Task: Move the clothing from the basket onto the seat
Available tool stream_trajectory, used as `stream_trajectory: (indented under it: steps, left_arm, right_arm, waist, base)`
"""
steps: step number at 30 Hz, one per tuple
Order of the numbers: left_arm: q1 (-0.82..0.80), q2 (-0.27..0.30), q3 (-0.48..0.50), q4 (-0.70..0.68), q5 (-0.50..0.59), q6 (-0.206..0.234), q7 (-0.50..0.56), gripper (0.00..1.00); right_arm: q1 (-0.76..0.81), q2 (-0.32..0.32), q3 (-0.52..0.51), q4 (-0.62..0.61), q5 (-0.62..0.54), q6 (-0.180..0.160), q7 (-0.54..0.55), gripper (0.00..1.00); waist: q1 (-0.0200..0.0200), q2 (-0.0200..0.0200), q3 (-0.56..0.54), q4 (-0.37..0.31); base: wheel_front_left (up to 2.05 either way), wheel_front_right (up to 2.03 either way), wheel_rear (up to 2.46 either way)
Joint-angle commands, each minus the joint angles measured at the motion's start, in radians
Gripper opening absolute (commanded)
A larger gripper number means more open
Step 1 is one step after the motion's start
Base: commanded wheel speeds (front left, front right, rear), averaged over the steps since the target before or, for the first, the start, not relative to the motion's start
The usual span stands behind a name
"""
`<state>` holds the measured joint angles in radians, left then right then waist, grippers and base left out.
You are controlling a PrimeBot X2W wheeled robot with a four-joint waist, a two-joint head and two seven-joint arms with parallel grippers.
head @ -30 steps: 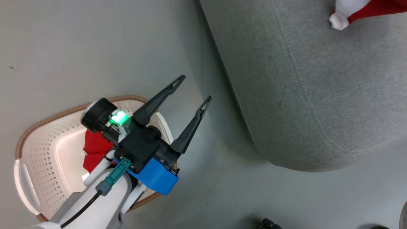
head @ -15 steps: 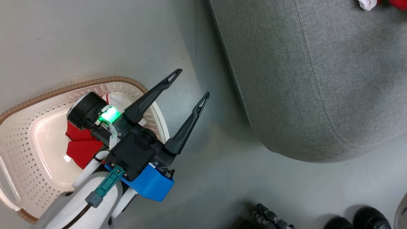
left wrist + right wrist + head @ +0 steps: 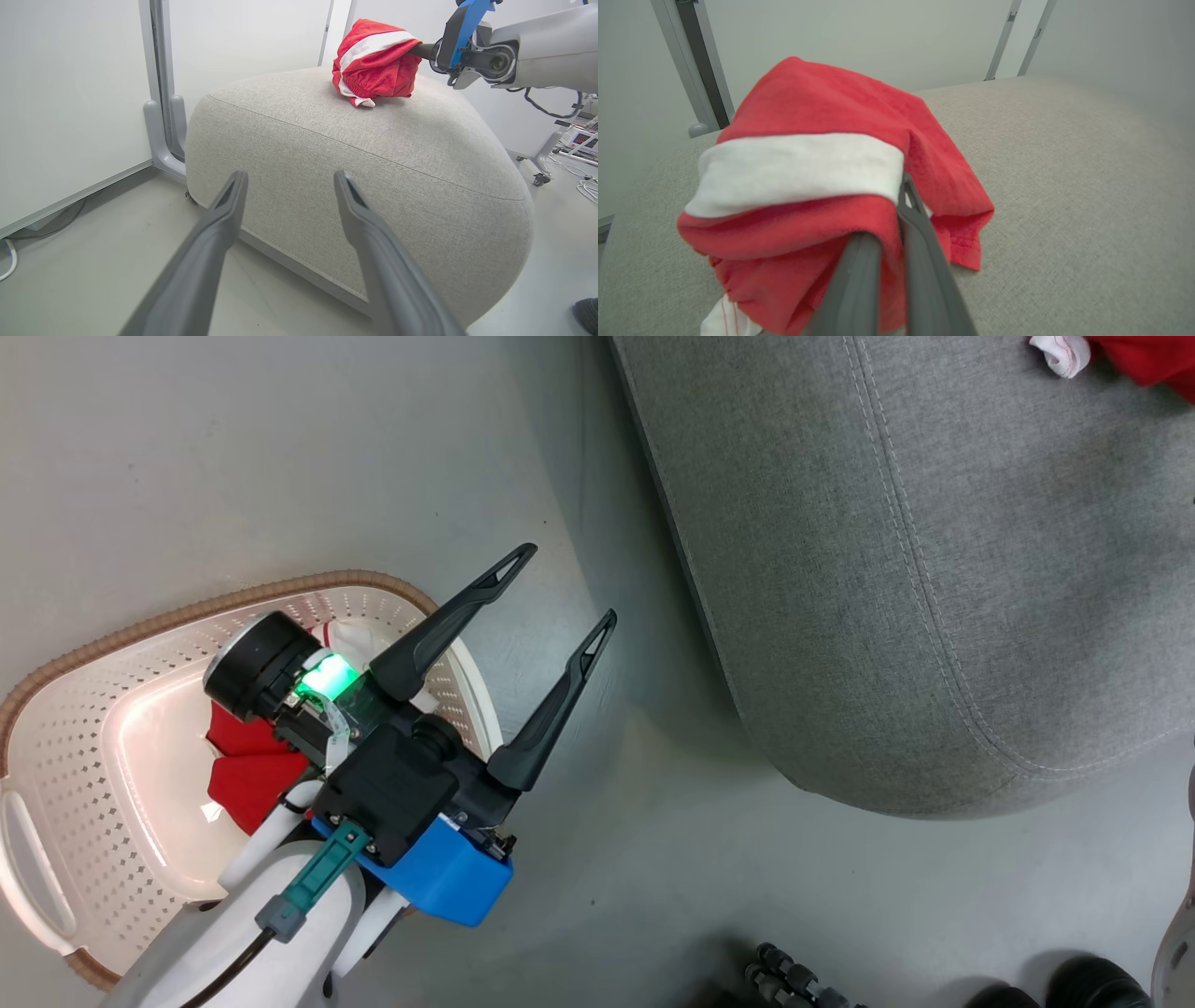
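1. basket (image 3: 56,747): stands on the floor (image 3: 233,457) at the far left of the head view, well apart from the seat.
2. red garment (image 3: 245,779): lies on the basket's bottom, partly covered by the left forearm. Whether it is one piece or several cannot be told.
3. left hand (image 3: 565,586): fingers spread wide and empty, above the basket's rim, pointing toward the seat.
4. seat (image 3: 915,569): its front and near top are bare.
5. red-and-white garment (image 3: 373,63): bunched on the seat's top, toward the far side.
6. right hand (image 3: 892,219): fingers pressed together, pinching a fold of the red-and-white garment.

Step in hand: putting one garment down on the seat, judged near release.
Next move calls for: the right hand to let go and draw clear without dragging cloth, and the left hand to dip into the basket for the red garment.
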<state>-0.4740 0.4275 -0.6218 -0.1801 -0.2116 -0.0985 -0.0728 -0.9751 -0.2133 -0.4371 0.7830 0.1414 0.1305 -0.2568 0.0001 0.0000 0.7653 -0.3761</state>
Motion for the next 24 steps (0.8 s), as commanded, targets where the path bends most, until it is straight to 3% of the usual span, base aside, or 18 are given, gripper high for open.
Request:
stream_trajectory:
  steps: [1,14,24]
  left_arm:
    - [-0.003,-0.002,0.003,0.005,-0.005,0.001,-0.006,1.0]
    - [-0.014,-0.025,-0.015,0.069,-0.026,0.003,-0.05,1.0]
    - [0.012,-0.066,-0.014,0.175,-0.062,0.009,-0.129,1.0]
  right_arm:
    - [-0.012,-0.008,0.0,0.005,-0.009,0.001,-0.004,1.0]
    - [0.036,-0.033,0.031,0.037,-0.002,0.001,-0.008,1.0]
    - [0.128,-0.031,0.055,0.007,0.008,0.001,-0.009,1.0]
  waist:
    - [-0.0001,0.0,-0.005,0.002]
    - [-0.0001,0.0,-0.068,0.017]
    - [-0.0001,0.0,-0.187,0.057]
  base:
    - [0.0,0.0,0.0]
    - [0.0,0.0,0.0]
    - [0.0,0.0,0.0]
